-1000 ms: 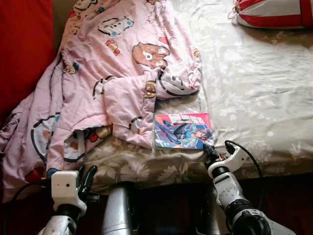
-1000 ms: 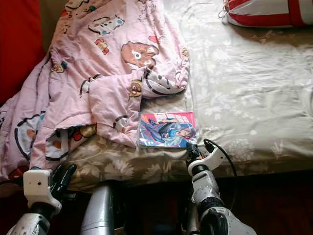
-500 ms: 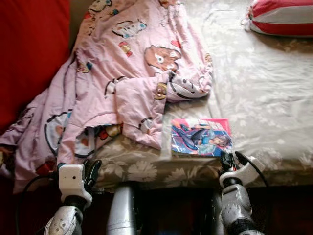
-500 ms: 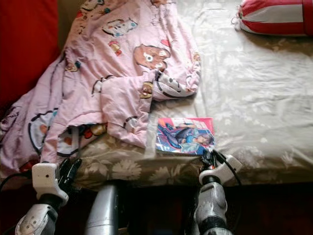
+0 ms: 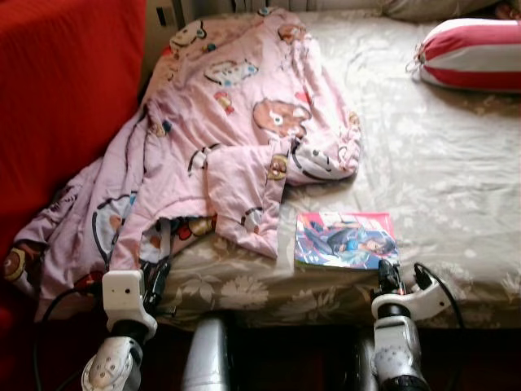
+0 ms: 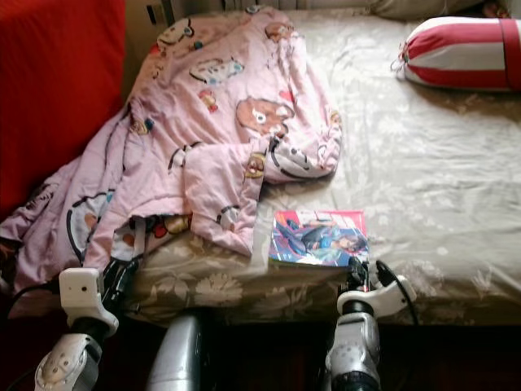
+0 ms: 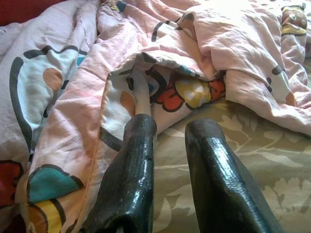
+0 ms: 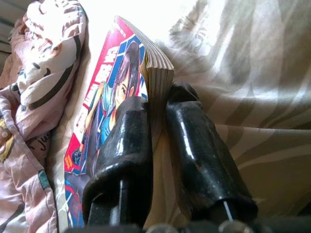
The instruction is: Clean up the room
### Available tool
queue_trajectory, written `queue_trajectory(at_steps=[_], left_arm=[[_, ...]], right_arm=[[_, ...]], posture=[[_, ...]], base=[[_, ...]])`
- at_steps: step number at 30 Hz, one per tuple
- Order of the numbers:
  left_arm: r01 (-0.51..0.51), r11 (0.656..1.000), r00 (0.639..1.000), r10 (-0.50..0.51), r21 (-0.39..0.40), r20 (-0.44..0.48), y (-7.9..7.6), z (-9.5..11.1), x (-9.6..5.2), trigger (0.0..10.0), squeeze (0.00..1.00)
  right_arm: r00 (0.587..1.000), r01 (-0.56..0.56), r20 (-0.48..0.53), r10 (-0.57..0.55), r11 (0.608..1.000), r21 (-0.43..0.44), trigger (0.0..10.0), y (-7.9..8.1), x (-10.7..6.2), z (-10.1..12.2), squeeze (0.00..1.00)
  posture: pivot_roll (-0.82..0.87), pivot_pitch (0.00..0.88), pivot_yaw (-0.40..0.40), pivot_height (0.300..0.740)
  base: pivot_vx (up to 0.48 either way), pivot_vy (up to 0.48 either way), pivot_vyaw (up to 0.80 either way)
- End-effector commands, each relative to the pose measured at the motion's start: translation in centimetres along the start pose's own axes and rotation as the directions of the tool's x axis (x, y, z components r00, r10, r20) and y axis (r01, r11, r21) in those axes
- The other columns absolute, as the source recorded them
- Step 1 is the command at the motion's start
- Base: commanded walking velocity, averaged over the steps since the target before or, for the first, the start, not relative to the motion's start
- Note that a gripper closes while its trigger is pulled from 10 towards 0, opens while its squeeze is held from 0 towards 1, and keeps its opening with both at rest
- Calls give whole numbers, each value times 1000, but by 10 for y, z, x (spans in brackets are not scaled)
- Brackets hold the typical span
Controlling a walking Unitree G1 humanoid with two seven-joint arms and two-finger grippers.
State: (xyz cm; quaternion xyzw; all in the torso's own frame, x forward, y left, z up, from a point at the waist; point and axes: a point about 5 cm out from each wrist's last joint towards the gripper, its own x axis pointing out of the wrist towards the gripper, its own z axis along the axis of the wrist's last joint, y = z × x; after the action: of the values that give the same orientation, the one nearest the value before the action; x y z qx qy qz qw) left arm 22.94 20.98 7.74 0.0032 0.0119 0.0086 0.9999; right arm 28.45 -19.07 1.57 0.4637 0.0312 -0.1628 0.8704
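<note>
One comic book (image 5: 346,239) lying flat on the bed (image 5: 456,187) near its front edge, cover up, just beside the rumpled pink blanket (image 5: 236,155). Right hand (image 8: 156,109) already at the book's near corner, one finger (image 8: 127,131) over the cover, the other (image 8: 194,141) beneath the pages, closed narrow onto the page block, as the right wrist view shows. Left hand (image 7: 167,128) low at the bed's edge, fingers slightly parted and holding nothing, tips close to the blanket's hem.

Likely light and thin, so easy to lift with one hand. Soft cover and loose pages, though: bound to droop and fan out if held only by a corner. Glossy cover, so probably slippery under hard fingers. Better held deeper along the spine side or mid-edge, with the whole thickness between the fingers. Soft sheet underneath, giving way enough to let the lower finger slide under.

Striped red and white pillow (image 5: 472,53) well apart, at the far side.
</note>
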Motion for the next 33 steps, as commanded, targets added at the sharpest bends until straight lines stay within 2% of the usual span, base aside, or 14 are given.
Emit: queue_trajectory(at_steps=[1,5,7,12,13,14,15,16,17,18,19,20,27,33], left_arm=[[-15,1000,1000,15,22,-7,4,-3,-2,10000,0],[-18,1000,1000,18,24,-5,5,-4,-2,10000,0],[-17,1000,1000,17,24,-5,5,-4,-1,10000,0],[-10,1000,1000,10,20,-3,2,-5,0,10000,0],[-10,1000,1000,10,19,-3,2,-5,-1,10000,0],[-10,1000,1000,10,18,-4,2,-6,-2,10000,0],[-11,1000,1000,11,18,-4,2,-6,-2,10000,0],[-11,1000,1000,11,18,-4,2,-6,-2,10000,0],[-11,1000,1000,11,18,-4,2,-7,-2,10000,0],[-11,1000,1000,11,18,-5,2,-7,-3,10000,0],[-11,1000,1000,11,19,-5,2,-7,-3,10000,0],[-11,1000,1000,11,19,-6,3,-7,-3,10000,0],[-12,1000,1000,12,20,-8,2,-8,-4,10000,0],[-12,1000,1000,12,22,-10,3,-8,-4,10000,0]], right_arm=[[995,49,85,-46,998,-36,0,-10,-3,15,0],[992,81,103,-68,988,-135,0,-10,1,25,0],[992,95,95,-81,984,-152,10000,-11,2,27,0],[991,122,77,-111,981,-150,10000,-18,0,24,271],[991,124,74,-114,980,-152,10000,-18,-1,23,651],[991,126,72,-116,980,-155,10000,-19,-1,23,643],[991,126,71,-116,980,-154,4353,-19,-1,22,624],[991,126,71,-116,980,-154,4353,-19,-1,22,624],[993,112,64,-104,985,-135,0,-18,-1,21,620],[994,98,56,-91,985,-145,4196,-16,0,21,616],[995,96,54,-89,984,-151,4196,-16,0,21,616],[995,99,50,-92,981,-164,10000,-15,0,21,329],[993,118,38,-113,977,-176,10000,-20,-1,19,0],[997,82,22,-80,979,-187,10000,-15,2,16,0]], posture=[[175,74,28,552],[170,73,28,552],[167,72,28,552],[169,68,24,552],[170,66,24,552],[170,66,24,552],[171,65,23,552],[171,65,23,552],[170,64,23,552],[170,64,23,552],[169,65,23,552],[169,66,22,552],[173,70,22,552],[173,75,26,552]], base=[[0,0,0],[0,0,0],[0,0,0],[0,0,0],[0,0,0],[0,0,0],[0,0,0],[0,0,0],[0,0,0],[0,0,0],[0,0,0],[0,0,0],[0,0,0],[0,0,0]])
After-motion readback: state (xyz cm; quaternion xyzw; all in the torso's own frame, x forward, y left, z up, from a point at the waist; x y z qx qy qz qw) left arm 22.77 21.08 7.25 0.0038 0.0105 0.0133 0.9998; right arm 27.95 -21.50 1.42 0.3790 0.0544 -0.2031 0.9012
